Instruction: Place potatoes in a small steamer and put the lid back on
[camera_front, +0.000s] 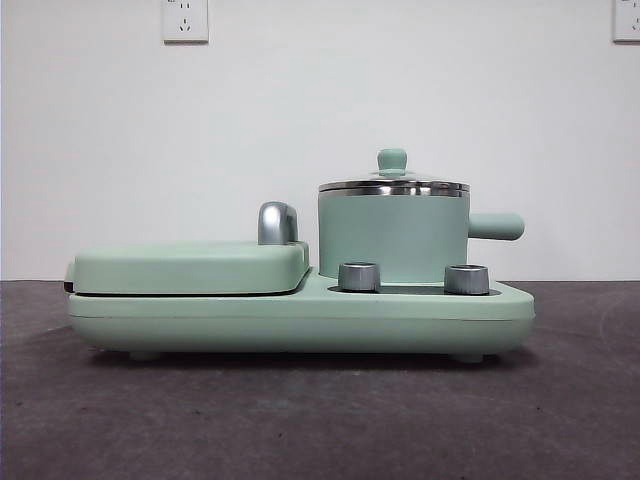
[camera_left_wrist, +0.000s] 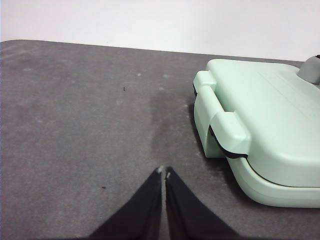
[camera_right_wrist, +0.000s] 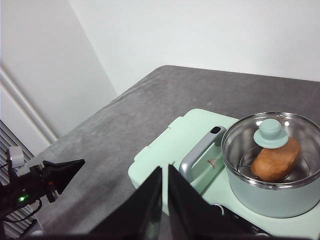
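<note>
Steamer (camera_right_wrist: 272, 192): holds the potato (camera_right_wrist: 276, 161) — lid (camera_right_wrist: 270, 134) seated on top.
My left gripper (camera_left_wrist: 164, 172): pressed together, empty.
My right gripper (camera_right_wrist: 165, 170): pressed together — empty.

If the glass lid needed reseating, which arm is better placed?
Right. Its shut gripper overlooks the mint green steamer pot, clear glass lid and orange-brown potato; the left gripper faces bare table.

The left claw (camera_left_wrist: 164, 172) hovers low over bare tabletop (camera_left_wrist: 90, 125), jaws pressed together and empty. The right claw (camera_right_wrist: 165, 170) hangs higher, jaws likewise closed on nothing. From the right wrist view the left claw sits at about eight o'clock.
</note>
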